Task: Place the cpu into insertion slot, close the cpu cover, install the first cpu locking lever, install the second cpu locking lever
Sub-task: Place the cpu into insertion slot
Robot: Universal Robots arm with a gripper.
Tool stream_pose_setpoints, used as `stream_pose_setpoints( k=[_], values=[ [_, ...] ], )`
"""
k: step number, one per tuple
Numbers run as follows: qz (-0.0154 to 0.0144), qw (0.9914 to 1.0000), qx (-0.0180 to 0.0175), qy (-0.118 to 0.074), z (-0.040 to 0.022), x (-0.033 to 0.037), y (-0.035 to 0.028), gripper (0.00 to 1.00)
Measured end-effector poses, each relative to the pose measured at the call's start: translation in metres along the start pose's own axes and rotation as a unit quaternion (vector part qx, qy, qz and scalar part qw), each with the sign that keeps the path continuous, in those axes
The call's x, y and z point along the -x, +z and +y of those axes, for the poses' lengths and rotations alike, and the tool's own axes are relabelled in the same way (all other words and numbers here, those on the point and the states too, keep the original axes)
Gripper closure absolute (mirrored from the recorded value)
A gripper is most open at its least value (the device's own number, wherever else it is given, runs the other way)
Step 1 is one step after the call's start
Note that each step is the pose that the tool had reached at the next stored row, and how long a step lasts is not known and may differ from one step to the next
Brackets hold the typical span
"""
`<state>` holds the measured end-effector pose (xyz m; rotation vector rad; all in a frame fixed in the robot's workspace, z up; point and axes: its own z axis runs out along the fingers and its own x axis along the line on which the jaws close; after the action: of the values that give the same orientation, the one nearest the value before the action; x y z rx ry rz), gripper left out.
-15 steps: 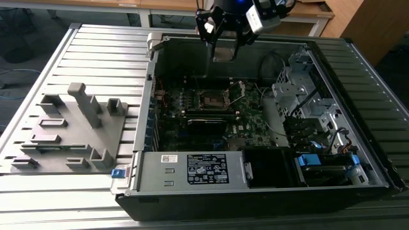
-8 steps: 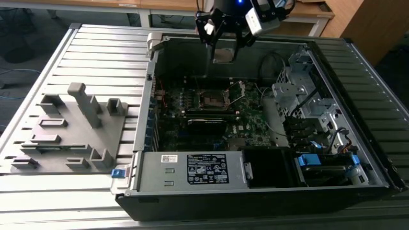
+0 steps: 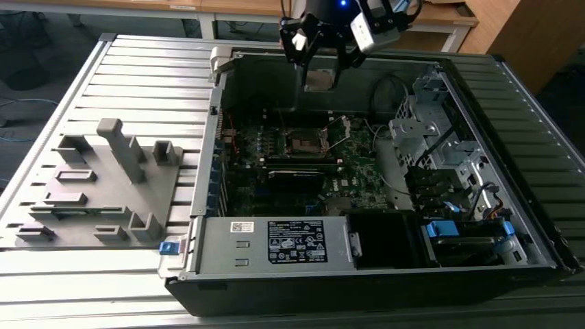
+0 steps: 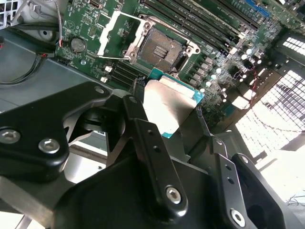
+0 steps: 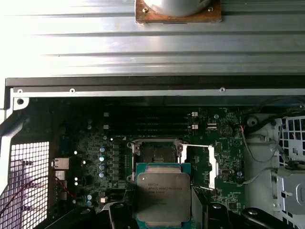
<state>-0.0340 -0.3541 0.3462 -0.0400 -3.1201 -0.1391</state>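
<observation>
At the exterior view's left, a grey moulded fixture (image 3: 101, 185) is lying on the slatted metal table (image 3: 146, 68), well apart from the work. Beside it the open computer case (image 3: 210, 205) is sitting on that table with its motherboard (image 3: 274, 185) facing up.

In the upper middle of the exterior view I am holding the cpu (image 3: 319, 80) in the jaws, which are clamped on two opposite edges of it, metal top turned towards the wrist cameras. It is hanging well above the board. The insertion slot (image 3: 301, 141) is lying bare lower in that frame. In the first wrist view the slot is showing just past the chip's edge, so I am judging the chip not yet square over it.

The cpu cover (image 4: 116, 33) is standing swung open beside the slot, clear of the recess.

Doing this step well is asking for a level chip, edges parallel to the slot's rim, and no sideways sliding across the contacts.

Further right the drive cage (image 3: 439, 144) is crowding the case wall. A wooden cabinet (image 3: 521, 34) is standing in the upper right.
</observation>
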Motion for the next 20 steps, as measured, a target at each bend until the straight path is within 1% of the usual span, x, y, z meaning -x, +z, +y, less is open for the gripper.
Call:
stream_pose_setpoints(
  k=[5,11,15,20],
  values=[
    [0.0,1.0,-0.0001,0.0,-0.0002,0.0,0.002,0.46],
    [0.0,1.0,0.0,0.0,-0.0002,0.0001,0.0029,0.46],
    [0.0,1.0,0.0,0.0,-0.0005,0.0001,0.0056,0.46],
    [0.0001,1.0,-0.0001,0.0,-0.0007,0.0001,0.0072,0.46]
  ],
)
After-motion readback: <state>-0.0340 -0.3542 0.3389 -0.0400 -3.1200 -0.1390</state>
